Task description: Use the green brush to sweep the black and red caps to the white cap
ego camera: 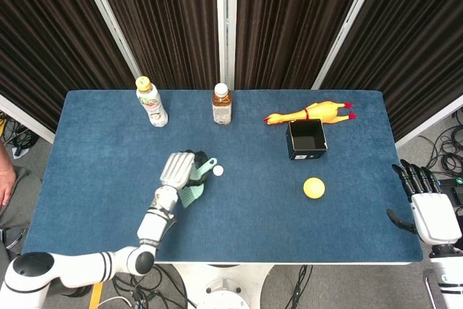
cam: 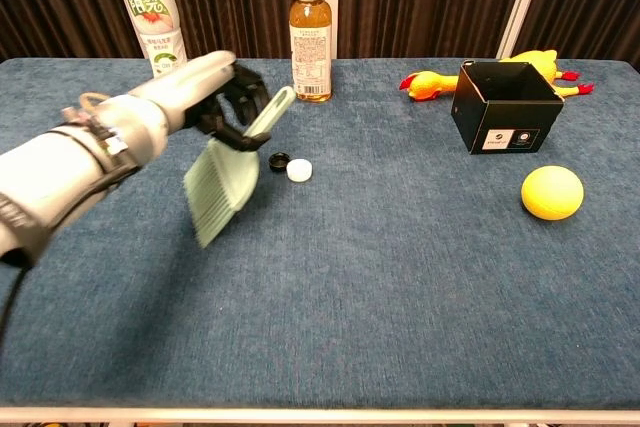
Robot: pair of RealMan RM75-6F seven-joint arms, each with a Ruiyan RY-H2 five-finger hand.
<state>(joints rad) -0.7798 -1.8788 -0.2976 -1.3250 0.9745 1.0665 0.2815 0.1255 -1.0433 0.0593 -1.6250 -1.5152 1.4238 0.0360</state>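
Note:
My left hand (ego camera: 179,170) (cam: 215,92) grips the handle of the pale green brush (ego camera: 193,193) (cam: 222,189), which hangs bristles down just left of the caps. The white cap (ego camera: 218,170) (cam: 299,169) lies near the table's middle. The black cap (cam: 279,160) sits touching its left side, right beside the brush handle. No red cap shows in either view. My right hand (ego camera: 427,206) hangs off the table's right edge, fingers apart and empty.
A white-labelled bottle (ego camera: 151,103) (cam: 152,12) and an amber tea bottle (ego camera: 221,105) (cam: 311,40) stand at the back. A rubber chicken (ego camera: 307,114), a black open box (ego camera: 306,151) (cam: 505,132) and a yellow ball (ego camera: 314,188) (cam: 552,192) lie to the right.

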